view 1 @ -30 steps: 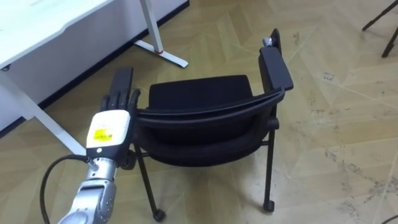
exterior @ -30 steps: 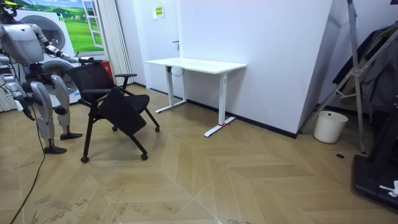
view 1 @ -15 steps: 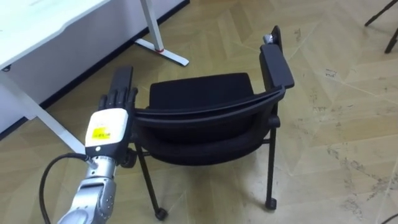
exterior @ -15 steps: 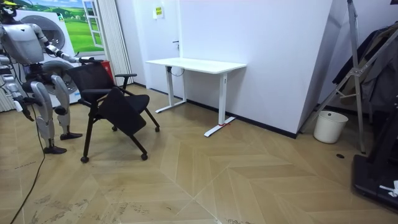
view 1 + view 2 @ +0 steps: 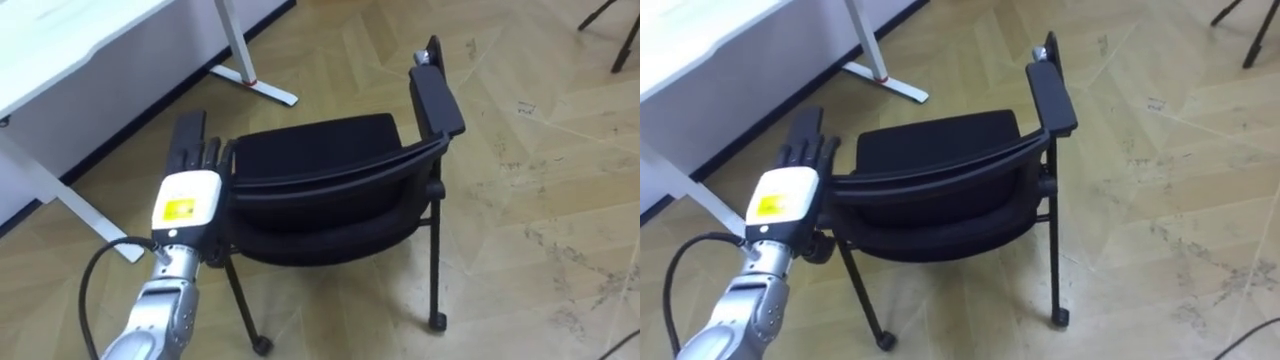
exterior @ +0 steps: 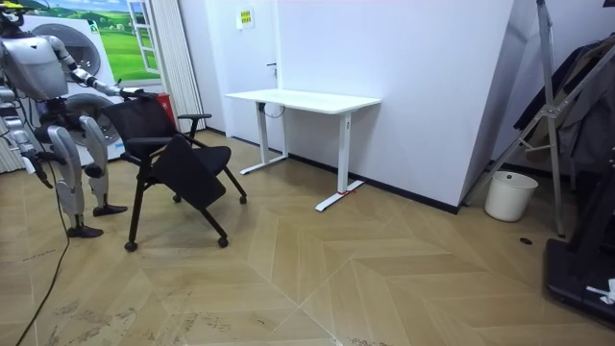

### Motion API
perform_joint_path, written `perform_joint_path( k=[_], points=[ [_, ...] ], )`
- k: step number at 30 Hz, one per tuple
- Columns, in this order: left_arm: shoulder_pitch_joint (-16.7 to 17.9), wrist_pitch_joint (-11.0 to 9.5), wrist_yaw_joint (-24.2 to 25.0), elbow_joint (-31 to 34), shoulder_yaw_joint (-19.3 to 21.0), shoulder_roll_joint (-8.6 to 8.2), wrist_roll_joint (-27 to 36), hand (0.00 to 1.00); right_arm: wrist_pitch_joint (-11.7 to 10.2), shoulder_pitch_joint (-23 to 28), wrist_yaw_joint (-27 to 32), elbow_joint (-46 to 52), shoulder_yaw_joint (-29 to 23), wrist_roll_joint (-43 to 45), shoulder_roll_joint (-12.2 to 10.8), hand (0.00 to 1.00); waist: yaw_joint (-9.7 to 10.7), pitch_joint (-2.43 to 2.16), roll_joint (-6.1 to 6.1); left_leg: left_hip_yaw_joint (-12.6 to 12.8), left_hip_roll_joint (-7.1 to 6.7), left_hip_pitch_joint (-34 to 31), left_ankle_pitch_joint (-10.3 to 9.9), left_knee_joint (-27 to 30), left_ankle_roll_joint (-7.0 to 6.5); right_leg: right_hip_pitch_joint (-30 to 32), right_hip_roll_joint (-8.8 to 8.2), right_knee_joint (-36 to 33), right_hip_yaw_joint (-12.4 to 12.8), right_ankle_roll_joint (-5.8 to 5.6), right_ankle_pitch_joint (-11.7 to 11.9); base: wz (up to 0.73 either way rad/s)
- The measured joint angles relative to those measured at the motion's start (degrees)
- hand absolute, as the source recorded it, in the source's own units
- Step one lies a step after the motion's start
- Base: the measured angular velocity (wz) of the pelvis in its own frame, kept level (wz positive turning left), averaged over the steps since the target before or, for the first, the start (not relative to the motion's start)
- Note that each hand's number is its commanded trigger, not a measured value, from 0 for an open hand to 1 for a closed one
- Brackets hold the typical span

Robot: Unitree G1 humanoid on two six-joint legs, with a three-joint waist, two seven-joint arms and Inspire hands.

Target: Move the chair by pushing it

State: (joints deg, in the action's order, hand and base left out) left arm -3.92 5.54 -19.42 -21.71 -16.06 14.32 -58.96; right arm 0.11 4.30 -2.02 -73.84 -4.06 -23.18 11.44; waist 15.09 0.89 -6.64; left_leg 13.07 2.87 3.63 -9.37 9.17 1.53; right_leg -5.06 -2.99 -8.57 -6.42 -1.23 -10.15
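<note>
Chair (image 5: 320,170) unmoved; left hand (image 5: 185,205) fingers (image 5: 203,156) straight against it

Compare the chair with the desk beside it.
The chair is black; the desk is white. The chair stands on small wheels, the desk on flat bar feet. The left hand lies with straight fingers on the chair; nothing touches the desk. Both stand on the wooden floor.

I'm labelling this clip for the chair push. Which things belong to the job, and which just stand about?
Job: black chair; left hand, open, at the chair's left side.
Standing about: white desk; white bucket.
</note>
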Motion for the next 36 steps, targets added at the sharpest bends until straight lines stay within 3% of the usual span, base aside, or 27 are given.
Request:
perform_joint_path(
  k=[11, 12, 14, 30, 36],
  points=[
    [-0.1, 0.8, 2.2, 1.3, -0.9, 0.02, -1.7, 0.00, 0.0, -0.4, 0.2, -0.4, 0.0, 0.2, -0.1, 0.00, 0.5, 0.03, 0.07, 0.9, 0.01, 0.1, 0.0, 0.0, 0.00, 0.2, -0.01, 0.0, 0.8, 0.00, 0.0, -0.03],
    [-0.1, 0.8, 2.3, 1.4, -1.1, 0.03, -1.8, 0.78, 0.0, -0.4, 0.2, -0.4, 0.0, 0.2, -0.1, 0.00, 0.5, 0.03, 0.08, 1.0, 0.01, 0.1, 0.0, 0.0, 0.00, 0.2, -0.01, 0.0, 0.8, 0.00, 0.0, 0.00],
    [-0.4, 1.1, 2.4, 1.5, -2.0, 0.16, -1.9, 1.00, 0.0, -0.4, 0.3, -0.4, 0.0, 0.2, -0.1, 0.00, 0.6, 0.02, 0.07, 1.1, 0.01, 0.0, 0.0, 0.0, 0.00, 0.3, -0.01, 0.0, 0.8, -0.01, 0.0, 0.00],
    [-1.5, 2.8, 3.9, 1.4, -2.2, 0.27, -1.9, 1.00, 0.0, -0.7, 0.0, -0.3, -1.1, 0.9, -0.4, 0.00, 2.0, -0.01, 0.06, 1.0, -0.02, 0.6, 0.0, -0.2, 0.00, 0.1, 0.02, 0.0, 1.6, -0.01, 0.0, -0.02],
    [-2.1, 1.9, 3.3, 1.4, -3.2, 0.70, -1.4, 1.00, 0.0, -0.8, 3.1, 0.1, -1.7, 3.4, -0.3, 0.00, 2.1, 0.20, 0.41, 1.0, -0.13, 1.0, 0.0, -0.7, 0.00, 0.1, -0.03, -0.1, 1.7, -0.01, 0.0, -0.02]
  ],
)
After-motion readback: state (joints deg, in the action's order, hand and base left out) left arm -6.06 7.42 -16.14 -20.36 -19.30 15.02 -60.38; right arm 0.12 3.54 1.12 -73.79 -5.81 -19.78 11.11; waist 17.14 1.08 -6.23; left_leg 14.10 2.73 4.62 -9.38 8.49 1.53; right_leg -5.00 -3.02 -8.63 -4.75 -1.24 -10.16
